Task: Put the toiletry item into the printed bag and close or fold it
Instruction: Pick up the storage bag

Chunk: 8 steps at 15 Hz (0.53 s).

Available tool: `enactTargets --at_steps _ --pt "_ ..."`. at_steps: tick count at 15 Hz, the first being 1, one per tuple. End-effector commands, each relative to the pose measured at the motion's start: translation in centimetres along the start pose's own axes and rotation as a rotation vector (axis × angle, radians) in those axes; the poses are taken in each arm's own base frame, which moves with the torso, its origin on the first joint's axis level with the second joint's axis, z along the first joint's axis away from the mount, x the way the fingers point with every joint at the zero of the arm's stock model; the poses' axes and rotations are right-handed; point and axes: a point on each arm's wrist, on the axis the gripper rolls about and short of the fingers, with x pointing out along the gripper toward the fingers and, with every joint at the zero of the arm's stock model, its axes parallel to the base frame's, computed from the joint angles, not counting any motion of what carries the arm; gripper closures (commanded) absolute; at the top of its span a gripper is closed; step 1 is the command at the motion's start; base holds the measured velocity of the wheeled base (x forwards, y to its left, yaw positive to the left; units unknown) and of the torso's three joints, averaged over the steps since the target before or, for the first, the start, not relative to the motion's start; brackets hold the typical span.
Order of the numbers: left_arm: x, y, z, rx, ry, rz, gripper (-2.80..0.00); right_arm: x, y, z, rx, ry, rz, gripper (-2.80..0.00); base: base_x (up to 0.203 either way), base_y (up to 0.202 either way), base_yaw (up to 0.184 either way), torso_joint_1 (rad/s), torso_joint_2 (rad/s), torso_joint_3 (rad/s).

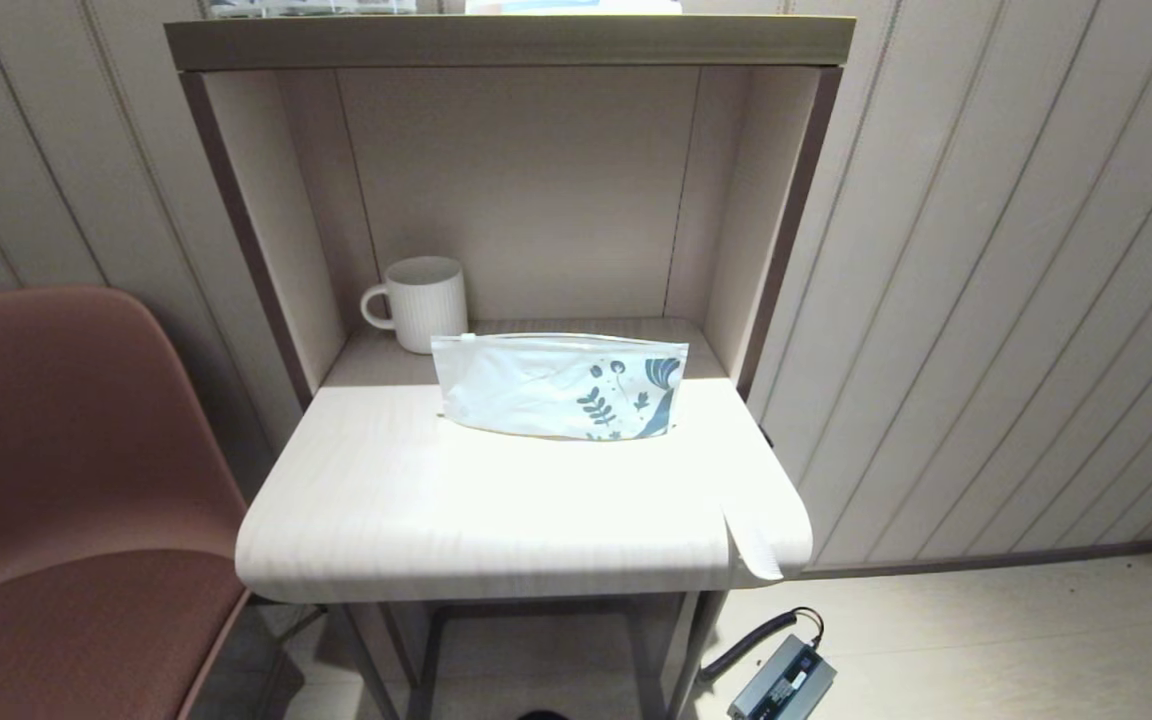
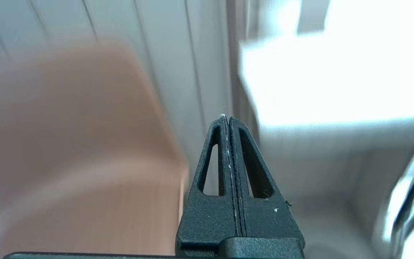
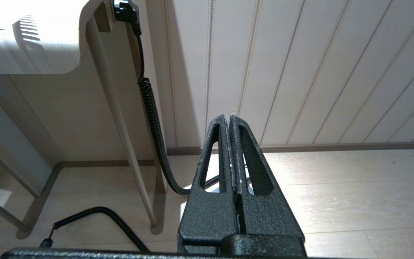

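The printed bag point(image 1: 561, 386), a white pouch with blue-grey leaves at its right end, lies across the middle of the small table point(image 1: 496, 500), zip strip toward the back. The white comb point(image 1: 754, 545) rests at the table's front right corner, overhanging the edge; its teeth also show in the right wrist view point(image 3: 27, 28). Neither arm shows in the head view. My left gripper point(image 2: 227, 118) is shut and empty, low beside the chair. My right gripper point(image 3: 228, 118) is shut and empty, below table height, pointing at the wall.
A white ribbed mug point(image 1: 421, 303) stands in the alcove behind the bag. A brown chair point(image 1: 66, 470) is left of the table. A coiled black cable point(image 3: 153, 118) hangs by the table leg, and a grey power unit point(image 1: 781, 683) lies on the floor.
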Motion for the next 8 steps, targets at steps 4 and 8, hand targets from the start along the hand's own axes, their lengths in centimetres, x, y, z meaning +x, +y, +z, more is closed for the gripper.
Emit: enactTargets --at_steps 4,8 --pt "4.6 1.6 15.0 -0.030 -0.087 -0.175 0.00 0.0 0.0 0.0 0.000 0.001 0.000 0.00 0.000 0.000 0.000 0.000 0.00 0.000" --pt "9.4 1.0 16.1 -0.133 0.170 -0.635 0.00 0.0 0.0 0.0 0.000 0.001 0.000 0.00 0.000 0.000 0.000 0.000 0.00 0.000"
